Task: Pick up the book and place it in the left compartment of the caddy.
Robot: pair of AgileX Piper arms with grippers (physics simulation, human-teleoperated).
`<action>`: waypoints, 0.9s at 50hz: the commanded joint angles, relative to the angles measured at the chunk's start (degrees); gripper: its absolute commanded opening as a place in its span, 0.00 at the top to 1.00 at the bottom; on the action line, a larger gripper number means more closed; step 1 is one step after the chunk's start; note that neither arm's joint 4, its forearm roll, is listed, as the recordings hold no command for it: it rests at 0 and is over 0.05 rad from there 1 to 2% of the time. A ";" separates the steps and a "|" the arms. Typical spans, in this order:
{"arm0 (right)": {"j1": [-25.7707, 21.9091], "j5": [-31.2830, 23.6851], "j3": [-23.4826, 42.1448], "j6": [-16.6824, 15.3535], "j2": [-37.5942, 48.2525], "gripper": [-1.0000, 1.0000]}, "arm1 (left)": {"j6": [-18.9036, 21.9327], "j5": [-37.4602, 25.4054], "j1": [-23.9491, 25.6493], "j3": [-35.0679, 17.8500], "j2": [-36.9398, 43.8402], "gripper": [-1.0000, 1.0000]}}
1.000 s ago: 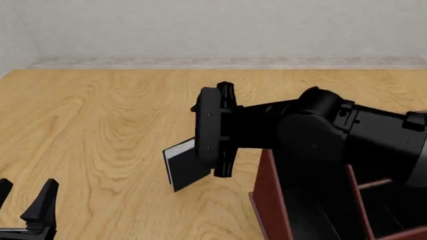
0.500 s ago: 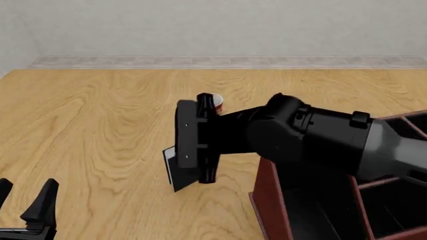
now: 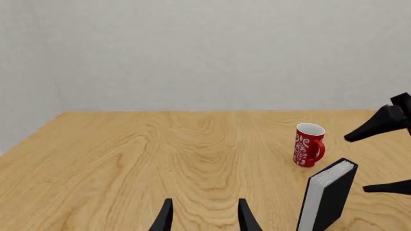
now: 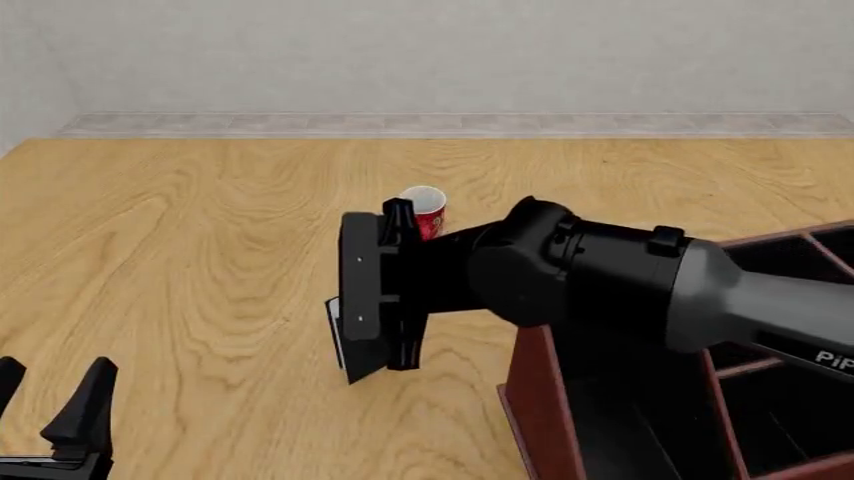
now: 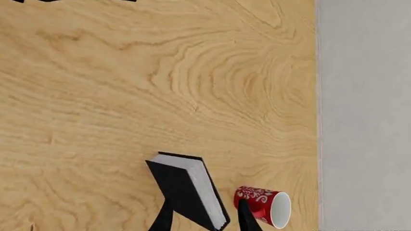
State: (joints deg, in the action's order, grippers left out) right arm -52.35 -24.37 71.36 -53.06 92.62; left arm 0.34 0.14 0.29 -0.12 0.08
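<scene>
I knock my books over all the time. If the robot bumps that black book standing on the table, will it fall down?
Probably, yes. The book stands upright on a narrow edge, so a sideways nudge from the right gripper could tip it. Its hard covers look stiff, so it likely won't bend when squeezed.
</scene>
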 commanded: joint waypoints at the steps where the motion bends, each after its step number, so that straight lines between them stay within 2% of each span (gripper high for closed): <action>1: 0.51 0.35 -0.19 0.14 0.87 0.00 | -0.01 -0.06 0.01 -0.09 0.01 0.00; 13: 0.66 0.65 -0.59 0.47 1.74 0.00 | 0.01 -0.06 0.02 -0.09 0.01 0.00; 45: 2.64 -0.40 1.26 -1.83 3.86 0.00 | 0.00 -0.07 0.02 -0.09 0.02 0.00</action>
State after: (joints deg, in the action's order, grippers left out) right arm -50.17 -24.44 71.92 -54.29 95.92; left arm 0.33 0.14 0.29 -0.12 0.08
